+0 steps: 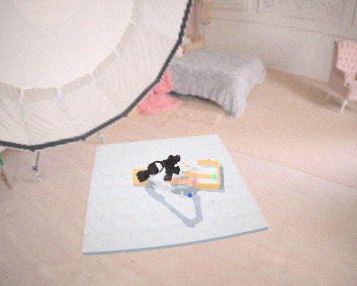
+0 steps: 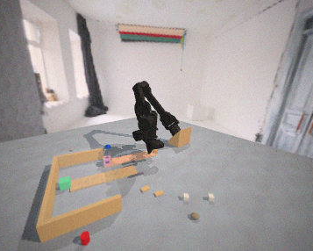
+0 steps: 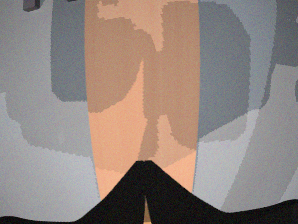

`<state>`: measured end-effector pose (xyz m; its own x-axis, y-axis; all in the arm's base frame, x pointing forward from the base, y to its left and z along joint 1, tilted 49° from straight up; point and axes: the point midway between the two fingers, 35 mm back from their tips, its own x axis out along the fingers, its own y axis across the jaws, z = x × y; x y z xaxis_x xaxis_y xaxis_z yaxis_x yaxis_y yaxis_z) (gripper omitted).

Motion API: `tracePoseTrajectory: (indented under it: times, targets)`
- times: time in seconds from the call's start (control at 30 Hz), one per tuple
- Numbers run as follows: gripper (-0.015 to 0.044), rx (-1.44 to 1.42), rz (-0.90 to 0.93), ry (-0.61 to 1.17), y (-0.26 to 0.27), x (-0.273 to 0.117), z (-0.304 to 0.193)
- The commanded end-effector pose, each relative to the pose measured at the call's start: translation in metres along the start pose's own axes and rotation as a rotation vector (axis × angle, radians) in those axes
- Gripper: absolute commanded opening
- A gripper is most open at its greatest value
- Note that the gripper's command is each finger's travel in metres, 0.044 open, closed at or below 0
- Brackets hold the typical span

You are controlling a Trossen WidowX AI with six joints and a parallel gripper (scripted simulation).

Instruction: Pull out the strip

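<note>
End effector (image 1: pixel 167 178) (image 2: pixel 152 152) (image 3: pixel 144 167) fully shut, tips together at near end of salmon strip (image 1: pixel 180 182) (image 2: pixel 131 158) (image 3: pixel 117 142); nothing seen gripped, contact w/ strip can't tell. Pink cube (image 1: pixel 195 180) (image 2: pixel 107 161), faint marks, sits on strip's far end, well apart from EE. Beyond: green cube (image 1: pixel 214 176) (image 2: pixel 65 182) at far end of tan strip (image 1: pixel 200 175) (image 2: pixel 103 178), inside wooden frame (image 1: pixel 219 167) (image 2: pixel 48 199) on desk (image 1: pixel 123 225) (image 2: pixel 261 184).

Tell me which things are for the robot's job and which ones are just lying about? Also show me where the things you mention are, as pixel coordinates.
For the job:
- pink cube with dark marks (image 1: pixel 195 180) (image 2: pixel 107 161), seemingly the labelled one
- long flat peach strip (image 1: pixel 180 182) (image 2: pixel 130 158) (image 3: pixel 115 135) by it

Probably just lying about:
- red cylinder (image 2: pixel 85 238)
- roundish brown pebble (image 2: pixel 195 216)
- two small white cubes (image 2: pixel 186 197)
- two small tan blocks (image 2: pixel 145 189)
</note>
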<state>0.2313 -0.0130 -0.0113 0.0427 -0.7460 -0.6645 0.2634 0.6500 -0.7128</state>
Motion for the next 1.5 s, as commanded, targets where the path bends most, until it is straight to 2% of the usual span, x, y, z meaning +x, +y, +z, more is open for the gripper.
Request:
tracePoseTrajectory:
  times: [0.0, 0.8, 1.47]
  targets:
    - [0.0000, -0.007, -0.010, 0.029, -0.003, 0.006, -0.014]
    - [0.0000, -0.008, -0.010, 0.030, -0.004, 0.005, -0.049]
    - [0.0000, -0.008, -0.010, 0.030, -0.004, 0.005, -0.049]
